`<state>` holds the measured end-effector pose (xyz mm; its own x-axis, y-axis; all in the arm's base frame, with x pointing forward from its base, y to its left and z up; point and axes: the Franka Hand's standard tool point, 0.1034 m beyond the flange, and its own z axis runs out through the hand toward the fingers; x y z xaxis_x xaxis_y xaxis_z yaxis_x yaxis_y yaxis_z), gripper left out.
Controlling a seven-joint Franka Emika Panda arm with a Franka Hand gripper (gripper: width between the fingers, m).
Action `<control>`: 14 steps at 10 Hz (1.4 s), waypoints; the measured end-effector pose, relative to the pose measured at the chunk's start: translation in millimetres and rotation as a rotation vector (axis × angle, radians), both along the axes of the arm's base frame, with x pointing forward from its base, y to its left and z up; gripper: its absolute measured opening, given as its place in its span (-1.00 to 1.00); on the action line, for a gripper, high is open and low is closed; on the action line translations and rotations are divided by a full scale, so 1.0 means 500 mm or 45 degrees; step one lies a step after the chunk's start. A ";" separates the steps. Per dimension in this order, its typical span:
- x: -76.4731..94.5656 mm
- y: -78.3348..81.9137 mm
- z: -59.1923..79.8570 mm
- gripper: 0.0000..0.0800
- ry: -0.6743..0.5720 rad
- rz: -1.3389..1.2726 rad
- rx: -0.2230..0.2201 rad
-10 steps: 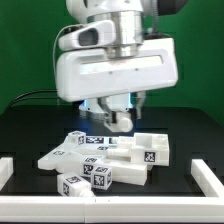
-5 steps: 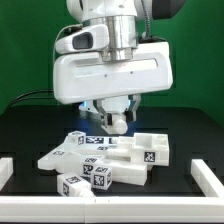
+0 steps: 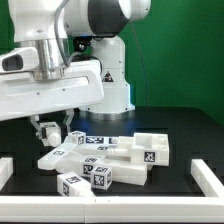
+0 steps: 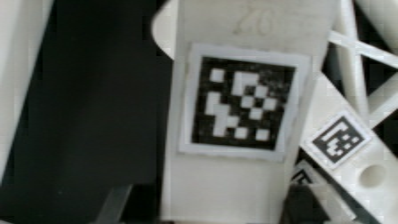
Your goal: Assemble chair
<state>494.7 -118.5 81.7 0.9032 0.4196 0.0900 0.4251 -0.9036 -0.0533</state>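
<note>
White stiff plastic, the chair pieces (image 3: 105,155) lie heaped on the desk (image 3: 185,125) just under and beside the tool (image 3: 47,130), whose jaws are closed on a white piece, and we judge the tagged bar (image 4: 240,110) light, slick, best pinched across its flat sides.

Chair pieces (image 3: 110,156) cluster on the table (image 3: 190,135), tool (image 3: 47,133) just above them.

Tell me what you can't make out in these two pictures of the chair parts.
- Exterior view: the full shape of the white piece the jaws hold; it is small and partly hidden by them.
- Exterior view: part of the table, hidden behind the arm.
- Wrist view: the ends of the tagged white bar, cut off by the frame's edges; the close picture is also blurred.
</note>
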 end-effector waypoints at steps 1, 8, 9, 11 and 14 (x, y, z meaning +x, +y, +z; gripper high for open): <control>0.001 0.005 0.000 -0.29 -0.001 0.012 0.001; -0.136 -0.169 -0.103 -0.29 0.054 -0.032 -0.033; -0.138 -0.173 -0.114 -0.29 0.062 -0.038 -0.030; -0.138 -0.162 -0.119 -0.29 0.067 -0.034 -0.026; -0.126 -0.150 -0.107 0.32 0.062 -0.016 -0.025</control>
<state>431.7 -193.4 28.2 0.9116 0.4093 0.0377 0.4109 -0.9100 -0.0555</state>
